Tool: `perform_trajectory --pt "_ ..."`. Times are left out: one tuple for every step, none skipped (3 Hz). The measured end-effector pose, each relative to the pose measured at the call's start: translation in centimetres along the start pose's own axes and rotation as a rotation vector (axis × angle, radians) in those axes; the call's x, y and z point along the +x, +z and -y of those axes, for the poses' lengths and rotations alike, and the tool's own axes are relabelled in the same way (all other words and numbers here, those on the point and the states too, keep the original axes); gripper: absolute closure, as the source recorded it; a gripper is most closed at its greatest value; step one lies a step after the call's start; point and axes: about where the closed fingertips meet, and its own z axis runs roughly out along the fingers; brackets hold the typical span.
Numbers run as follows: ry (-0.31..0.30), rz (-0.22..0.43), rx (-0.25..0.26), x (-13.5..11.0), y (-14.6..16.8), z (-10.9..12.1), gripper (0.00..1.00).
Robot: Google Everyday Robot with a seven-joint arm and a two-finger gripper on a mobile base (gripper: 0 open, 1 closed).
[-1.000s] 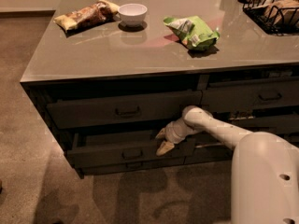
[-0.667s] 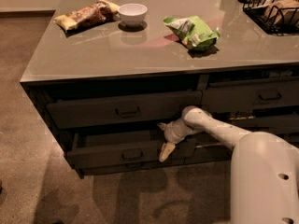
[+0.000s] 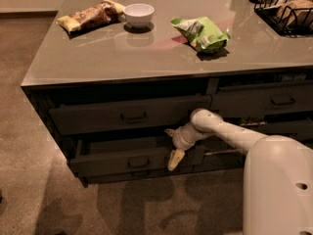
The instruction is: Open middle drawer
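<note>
Middle drawer (image 3: 112, 161) stands part-open under the bench (image 3: 122, 53), unmoved over the last second. Tool (image 3: 172, 147) has kept about the same height by the front's right end, fingers spread, gripping nothing. Judgement: pull largely done, tool disengaging.

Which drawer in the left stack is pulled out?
The middle drawer: its front stands forward of the drawer above, and its dark inside shows. The gripper is at its right end.

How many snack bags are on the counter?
2: brown bag left of bowl, green bag right; basket may hide more. Gripper at middle drawer's right end.
</note>
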Motion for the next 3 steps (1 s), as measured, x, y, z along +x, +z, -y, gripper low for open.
perform_trajectory --pt "0.022 -0.021 -0.043 -0.2 -1.1 -1.7 0.18" --pt "0.059 -0.018 -0.082 0.3 -0.9 -3.7 0.41" --pt "0.114 -0.005 -0.107 1.6 -0.6 -5.7 0.64"
